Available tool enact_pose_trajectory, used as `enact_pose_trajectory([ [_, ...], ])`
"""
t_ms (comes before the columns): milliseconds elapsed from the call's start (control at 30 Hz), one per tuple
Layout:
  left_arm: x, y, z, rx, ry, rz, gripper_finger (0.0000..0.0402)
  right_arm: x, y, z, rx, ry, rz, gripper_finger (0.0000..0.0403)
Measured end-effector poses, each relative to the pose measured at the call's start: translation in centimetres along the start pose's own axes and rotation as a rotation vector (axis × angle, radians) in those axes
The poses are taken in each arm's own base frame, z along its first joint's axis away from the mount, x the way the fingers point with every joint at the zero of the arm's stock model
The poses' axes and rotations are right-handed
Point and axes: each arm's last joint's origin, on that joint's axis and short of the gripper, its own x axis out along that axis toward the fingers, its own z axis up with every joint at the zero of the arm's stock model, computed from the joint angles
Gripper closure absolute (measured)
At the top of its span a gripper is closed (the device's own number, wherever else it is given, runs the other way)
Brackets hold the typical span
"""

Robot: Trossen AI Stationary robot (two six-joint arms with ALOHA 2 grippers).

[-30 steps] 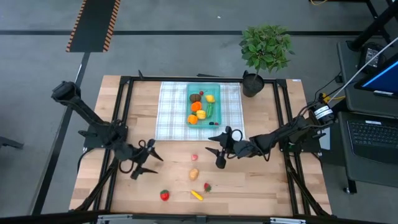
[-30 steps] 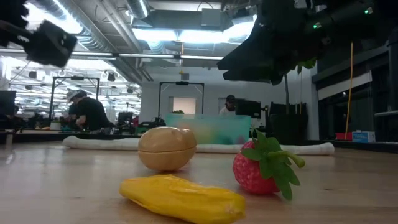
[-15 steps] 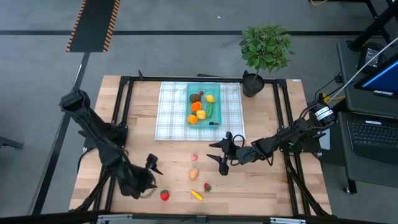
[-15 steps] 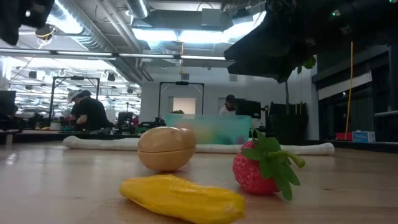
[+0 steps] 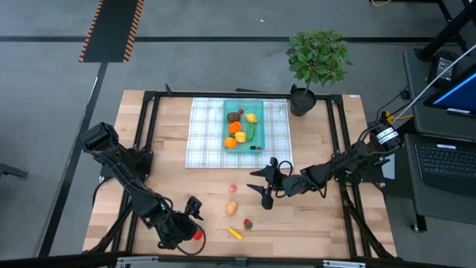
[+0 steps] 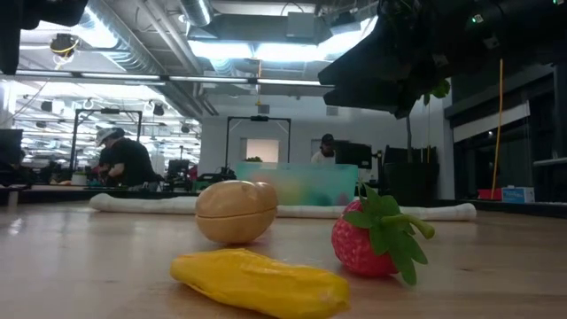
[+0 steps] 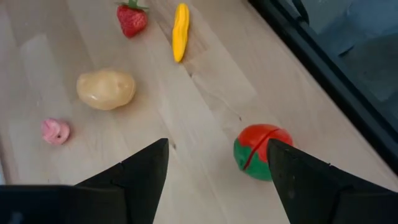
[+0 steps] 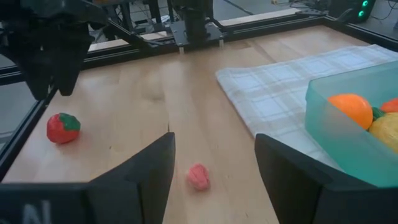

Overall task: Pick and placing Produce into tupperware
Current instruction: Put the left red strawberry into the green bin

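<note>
The teal tupperware (image 5: 243,124) stands on a checked cloth (image 5: 204,134) and holds several pieces of produce, an orange (image 8: 351,109) among them. Loose on the wood lie a pink piece (image 5: 232,189), a tan potato (image 5: 232,208), a strawberry (image 5: 248,222), a yellow piece (image 5: 235,233) and a red round piece with a green patch (image 5: 197,234). My left gripper (image 5: 192,221) hangs open above the near left of the table. The red piece (image 7: 262,151) lies just ahead of one of its fingers. My right gripper (image 5: 262,186) is open above the table, with the pink piece (image 8: 198,176) on the wood ahead of it.
A potted plant (image 5: 316,63) stands at the far right corner. Dark frame rails (image 5: 145,134) run along the table's left and right sides. In the low view the potato (image 6: 236,211), strawberry (image 6: 372,237) and yellow piece (image 6: 261,282) lie in front. People stand in the room behind.
My left gripper has swung toward the table's near edge and a little to the right, tipping downward, and now hangs beside the red round piece. The produce has kept its place.
</note>
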Motion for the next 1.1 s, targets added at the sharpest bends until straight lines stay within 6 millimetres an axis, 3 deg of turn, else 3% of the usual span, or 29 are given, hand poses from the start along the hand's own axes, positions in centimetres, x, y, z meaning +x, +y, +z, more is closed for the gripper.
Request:
enact_pose_trajectory([
  [367, 0.0, 0.3, 0.1, -0.005, 0.000, 0.004, 0.0137, 0.0, 0.0, 0.0, 0.000, -0.001, -0.001, 0.0180],
  [600, 0.2, 0.0, -0.1, 0.240, 0.015, -0.041, 0.0137, 0.0, 0.0, 0.0, 0.000, -0.001, -0.001, 0.0180],
  [833, 0.2, -0.2, -0.2, 0.276, 0.023, -0.109, 0.0137, 0.0, 0.0, 0.0, 0.000, -0.001, -0.001, 0.0180],
  [1100, 2.4, -1.1, -1.2, 0.475, 0.106, -0.124, 0.0138, 0.0, 0.0, 0.0, 0.000, 0.000, -0.001, 0.0180],
])
